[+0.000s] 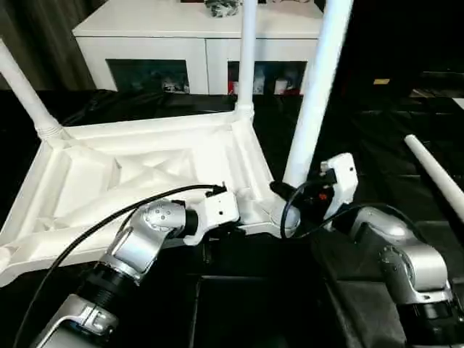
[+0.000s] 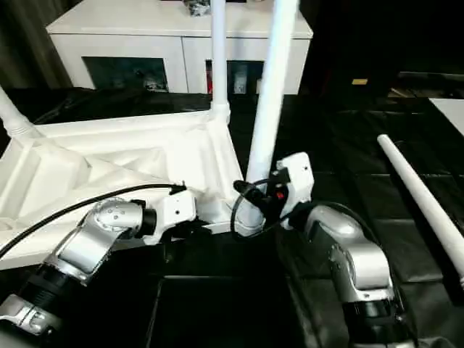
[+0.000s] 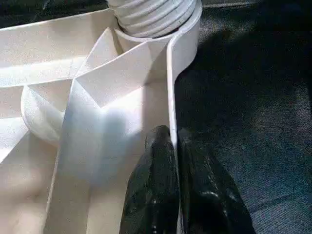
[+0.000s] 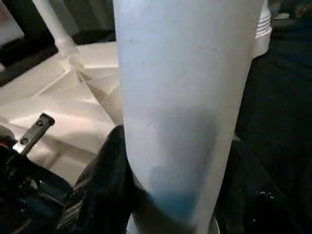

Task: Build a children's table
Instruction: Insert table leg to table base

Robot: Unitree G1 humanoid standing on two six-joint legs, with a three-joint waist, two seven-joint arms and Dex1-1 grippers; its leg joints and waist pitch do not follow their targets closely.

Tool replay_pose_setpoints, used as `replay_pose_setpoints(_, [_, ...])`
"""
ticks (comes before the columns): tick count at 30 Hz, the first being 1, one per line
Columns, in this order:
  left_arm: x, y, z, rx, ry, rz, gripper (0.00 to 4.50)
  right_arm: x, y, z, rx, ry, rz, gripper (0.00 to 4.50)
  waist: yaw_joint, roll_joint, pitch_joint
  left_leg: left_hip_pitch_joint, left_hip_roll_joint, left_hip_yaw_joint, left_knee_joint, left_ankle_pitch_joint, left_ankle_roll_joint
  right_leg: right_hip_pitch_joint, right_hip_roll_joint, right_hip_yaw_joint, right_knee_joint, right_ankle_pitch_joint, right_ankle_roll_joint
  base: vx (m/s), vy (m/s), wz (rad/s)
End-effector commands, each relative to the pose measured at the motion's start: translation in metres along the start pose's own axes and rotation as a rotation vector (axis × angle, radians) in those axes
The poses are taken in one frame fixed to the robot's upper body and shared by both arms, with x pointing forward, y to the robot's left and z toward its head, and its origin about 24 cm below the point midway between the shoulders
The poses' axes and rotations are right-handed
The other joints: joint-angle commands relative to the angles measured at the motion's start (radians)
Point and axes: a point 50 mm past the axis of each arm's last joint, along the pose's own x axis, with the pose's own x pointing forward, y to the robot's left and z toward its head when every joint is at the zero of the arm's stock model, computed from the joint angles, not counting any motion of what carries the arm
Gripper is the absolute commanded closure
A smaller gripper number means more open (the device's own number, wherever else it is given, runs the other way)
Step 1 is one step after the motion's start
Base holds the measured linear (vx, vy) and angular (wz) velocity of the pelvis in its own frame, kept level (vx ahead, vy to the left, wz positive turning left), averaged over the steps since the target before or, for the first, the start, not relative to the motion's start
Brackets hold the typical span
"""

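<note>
Left tool (image 3: 168, 146), left wrist view: we find its two black fingers pinched together on the raised rim of the tabletop (image 3: 97, 97), one finger inside, one outside. A ribbed leg base sits in the corner socket beyond, at 12 o'clock along the rim.

Right tool (image 4: 170, 195), right wrist view: fingers stand about half apart, clamped around the near leg (image 4: 185, 97), low on its shaft.

Head views: the tabletop lies underside-up on the dark surface (image 1: 348, 130), with the left tool at its near edge. We count three legs rising from corners and a fourth leg (image 1: 438, 177) lying loose at 3 o'clock. The held leg's long axis leans slightly right of upright, its foot at the near-right socket directly below the right tool, the nearer arm. We judge that seating it calls for pressing straight down that axis.
</note>
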Motion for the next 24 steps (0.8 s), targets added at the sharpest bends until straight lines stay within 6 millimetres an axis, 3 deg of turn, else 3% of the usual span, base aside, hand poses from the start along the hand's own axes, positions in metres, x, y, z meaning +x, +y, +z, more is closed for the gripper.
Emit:
replay_pose_setpoints(1, [-0.001,0.003,0.004,-0.014,-0.049,0.027,4.50,-0.005,-0.006,-0.023,0.068,0.075,-0.049,2.64,0.001,-0.019,-0.048,-0.002,0.054,-0.020,-0.084,-0.211,0.027,0.034,-0.074,0.040,-0.091,-0.346,-0.184,0.000,0.000,0.00])
replay_pose_setpoints(15, [0.000,0.005,0.004,-0.022,-0.055,0.043,4.50,-0.014,0.002,-0.046,0.109,-0.041,-0.096,2.64,0.002,-0.016,-0.045,-0.001,0.057,-0.023,-0.091,-0.254,0.021,0.028,-0.077,0.042,-0.099,-0.403,-0.167,0.000,0.000,0.00])
replay_pose_setpoints(19, [-0.002,0.005,0.003,-0.019,-0.050,0.051,4.50,-0.015,0.010,-0.050,-0.084,0.050,-0.053,2.64,0.002,-0.016,-0.043,-0.002,0.057,-0.023,-0.093,-0.264,0.016,0.027,-0.076,0.042,-0.101,-0.419,-0.156,0.000,0.000,0.00])
replay_pose_setpoints(24, [-0.002,0.005,0.003,-0.020,-0.051,0.053,4.50,-0.014,0.017,-0.052,-0.138,0.090,-0.004,2.64,0.001,-0.020,-0.045,-0.003,0.056,-0.024,-0.092,-0.261,0.025,0.028,-0.077,0.043,-0.102,-0.432,-0.148,0.000,0.000,0.00])
